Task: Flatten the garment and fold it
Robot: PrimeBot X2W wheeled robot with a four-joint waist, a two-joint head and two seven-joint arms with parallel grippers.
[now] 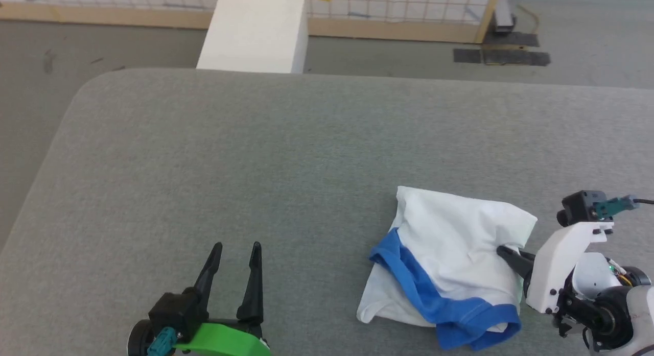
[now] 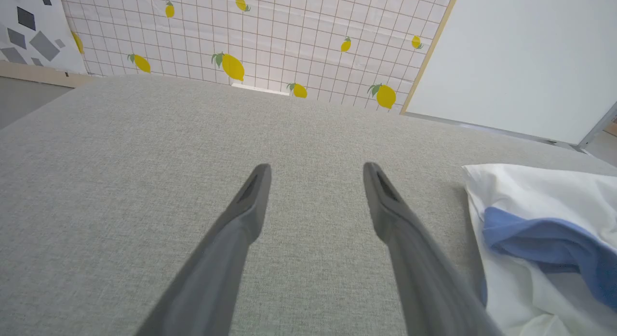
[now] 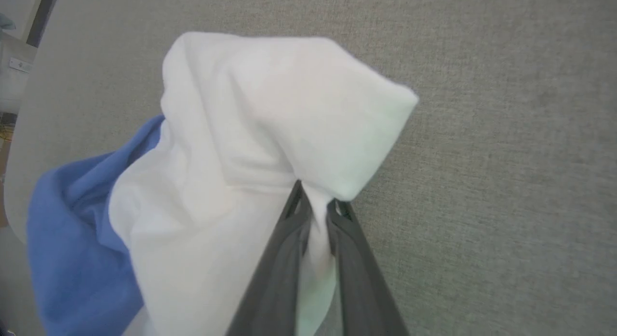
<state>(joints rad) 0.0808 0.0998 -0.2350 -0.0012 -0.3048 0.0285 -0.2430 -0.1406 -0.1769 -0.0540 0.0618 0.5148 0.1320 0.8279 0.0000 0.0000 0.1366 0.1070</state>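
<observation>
Your right gripper (image 3: 315, 201) clamps the T-shirt (image 1: 460, 238) at its right edge, while your left gripper (image 1: 235, 251), jaws apart, sits well to its left.

Garment (image 1: 454, 254): soft matt cloth, creased. Tabletop (image 1: 255, 157): grey woven fabric, coarse matt weave. Left end effector (image 1: 237, 244): dark smooth matt plastic.

Legible text, labels, brands, numbers: none that I can read from my cameras. The white gridded backdrop sheet (image 2: 289, 37) carries printed yellow lemons (image 2: 232, 66), a pattern only, without lettering I can make out.
</observation>
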